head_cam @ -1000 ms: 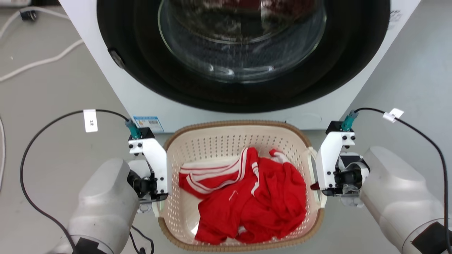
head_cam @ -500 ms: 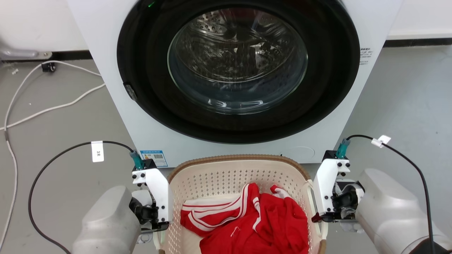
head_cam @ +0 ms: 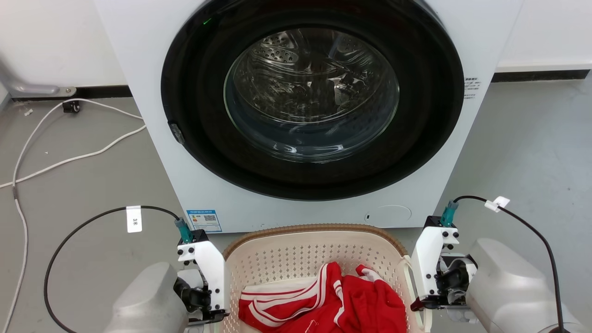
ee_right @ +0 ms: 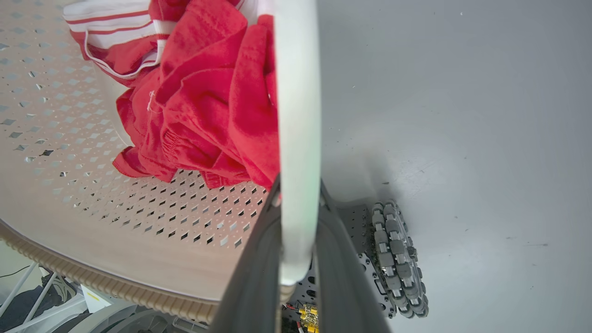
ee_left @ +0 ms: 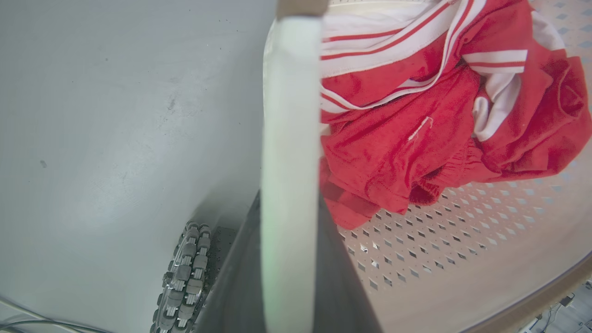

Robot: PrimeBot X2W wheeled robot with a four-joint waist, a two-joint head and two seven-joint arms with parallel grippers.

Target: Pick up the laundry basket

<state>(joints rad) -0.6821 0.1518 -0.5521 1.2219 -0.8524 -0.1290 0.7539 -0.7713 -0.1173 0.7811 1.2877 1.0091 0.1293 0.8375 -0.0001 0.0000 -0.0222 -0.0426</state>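
Laundry basket [head_cam: 314,228] sits at the bottom middle of your head view, directly in front of the washing machine [head_cam: 138,69] and between the robot's 2 arms. Your left tool [ee_left: 289,203] is pinching the white loop handle [ee_left: 290,115] on the basket's left side, with its 2 dark fingers [ee_left: 245,277] pressed against either face of the handle. Your right tool [ee_right: 299,194] grips the opposite handle [ee_right: 298,92] the same way, a finger tight on each face. Red clothes [head_cam: 351,305] with white stripes lie heaped inside, against the perforated cream wall. Behind the basket, the machine's round glass door [head_cam: 312,92] shows the steel drum. White cables [head_cam: 69,159] trail across the grey floor [head_cam: 532,138] to the left of the machine. In each wrist view you can see a roller wheel [ee_left: 185,273] of the robot's base on the floor beside the fingers.
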